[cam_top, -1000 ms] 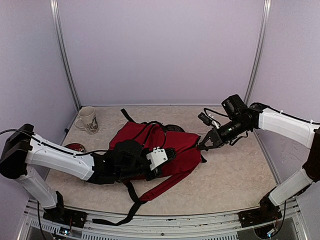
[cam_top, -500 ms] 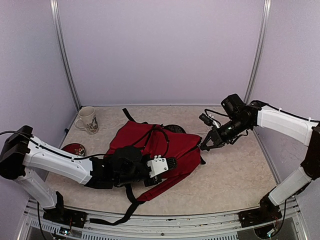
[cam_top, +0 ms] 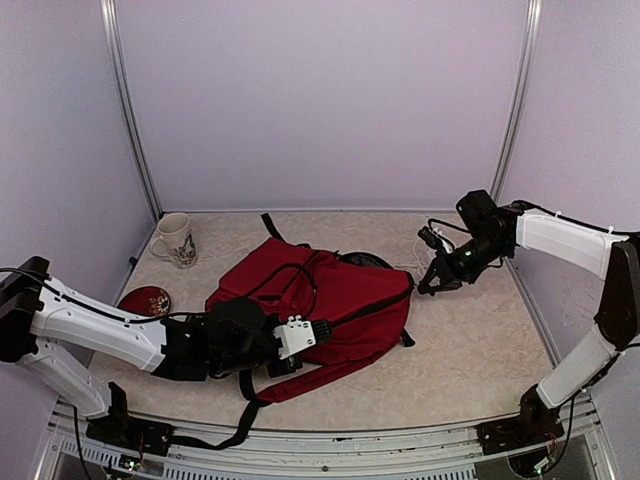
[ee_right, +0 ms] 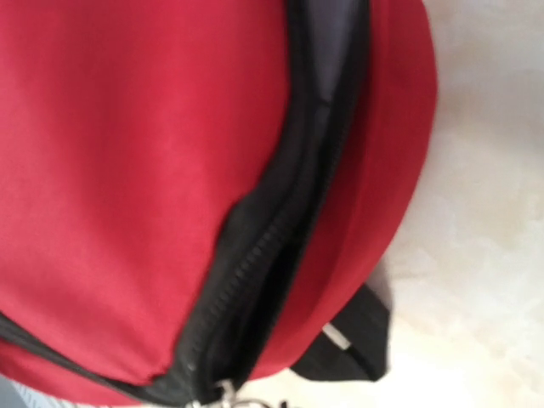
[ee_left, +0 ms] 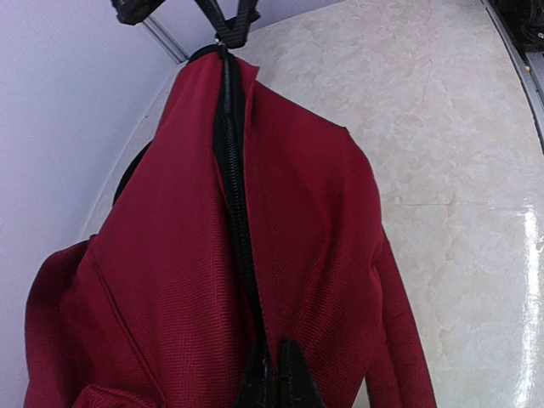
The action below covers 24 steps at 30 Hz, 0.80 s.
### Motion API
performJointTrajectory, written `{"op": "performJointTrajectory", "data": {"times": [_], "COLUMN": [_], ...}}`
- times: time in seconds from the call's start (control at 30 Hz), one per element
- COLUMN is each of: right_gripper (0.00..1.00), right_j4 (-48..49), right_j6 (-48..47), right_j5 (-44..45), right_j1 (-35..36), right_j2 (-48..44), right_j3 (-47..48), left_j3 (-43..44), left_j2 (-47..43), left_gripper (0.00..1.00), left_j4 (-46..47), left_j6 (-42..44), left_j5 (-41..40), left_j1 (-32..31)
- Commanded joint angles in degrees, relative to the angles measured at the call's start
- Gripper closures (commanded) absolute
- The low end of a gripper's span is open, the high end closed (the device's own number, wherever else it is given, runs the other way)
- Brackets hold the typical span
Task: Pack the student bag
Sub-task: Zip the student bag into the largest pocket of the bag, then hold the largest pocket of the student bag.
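Note:
The student bag (cam_top: 340, 295), dark red with black zippers, lies flat across the middle of the table, stretched between my two grippers. My left gripper (cam_top: 318, 328) is at its near left part. In the left wrist view, the fingertips (ee_left: 279, 378) are pressed together on the red fabric beside the black zipper (ee_left: 234, 212). My right gripper (cam_top: 430, 286) is shut at the bag's right end. In the right wrist view the zipper gapes slightly, and a metal zipper pull (ee_right: 223, 393) sits at the bottom edge where the fingers barely show.
A patterned mug (cam_top: 176, 240) stands at the back left. A small red round dish (cam_top: 146, 299) lies near the left arm. A dark object (cam_top: 366, 259) peeks out behind the bag. Black straps (cam_top: 246, 420) trail toward the table's front edge.
My right gripper has drawn to the right, pulling the bag's end with it. The left gripper slid back toward the near left. The bag now lies flatter and longer.

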Motion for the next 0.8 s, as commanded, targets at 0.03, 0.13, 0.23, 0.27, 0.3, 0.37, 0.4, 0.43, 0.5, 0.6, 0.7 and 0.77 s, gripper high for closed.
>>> {"op": "performJointTrajectory", "data": {"times": [0.03,0.13,0.23,0.27,0.3,0.37,0.4,0.43,0.5,0.6,0.7,0.77], "right_gripper": [1.00,1.00,1.00,1.00,1.00,1.00,1.00,1.00,1.00,1.00,1.00,1.00], "right_j4": [3.52,3.91,4.27,4.47,5.04,5.11,4.88,4.66,4.34,4.08,5.03,5.24], "right_j6": [1.65,4.14,7.25,7.86,8.77,9.88,10.16,10.21,10.37,10.76,11.49,11.83], "right_j5": [9.68,7.90,7.38,7.02,6.51,6.20,6.51,6.79,7.89,7.51,6.06,6.88], "right_j1": [1.38,6.83,11.18,12.34,13.41,15.20,15.82,16.19,16.26,16.25,16.27,16.26], "right_j2": [-2.13,-4.47,-7.03,-7.79,-8.23,-8.70,-8.80,-8.94,-9.27,-9.66,-10.88,-11.50], "right_j3": [0.46,-0.14,0.18,0.18,0.25,0.43,0.63,0.81,1.32,1.83,1.09,0.66], "left_j3": [-3.89,-0.81,2.98,4.05,5.09,8.07,11.06,15.25,23.08,27.97,29.12,29.53], "left_j2": [-8.36,-9.29,-9.38,-9.02,-8.10,-4.21,-0.65,4.78,11.27,18.01,20.53,21.30], "left_gripper": [1.00,0.58,0.34,0.28,0.25,0.22,0.23,0.27,0.37,0.55,0.63,0.56], "left_j4": [-7.34,-8.45,-8.49,-7.44,-5.97,-1.81,-0.62,-1.27,-5.15,-6.12,-4.82,-5.14], "left_j6": [-1.38,-0.41,0.19,-0.15,-0.91,-3.36,-5.39,-6.32,-6.41,-5.83,-7.34,-8.70], "left_j5": [1.01,5.04,9.48,11.56,12.96,11.39,7.80,4.33,-1.31,-3.75,-1.73,2.24], "left_j1": [2.85,0.55,-2.00,-2.32,-2.48,-2.89,-3.47,-3.88,-4.09,-3.13,-1.28,-0.36]}}
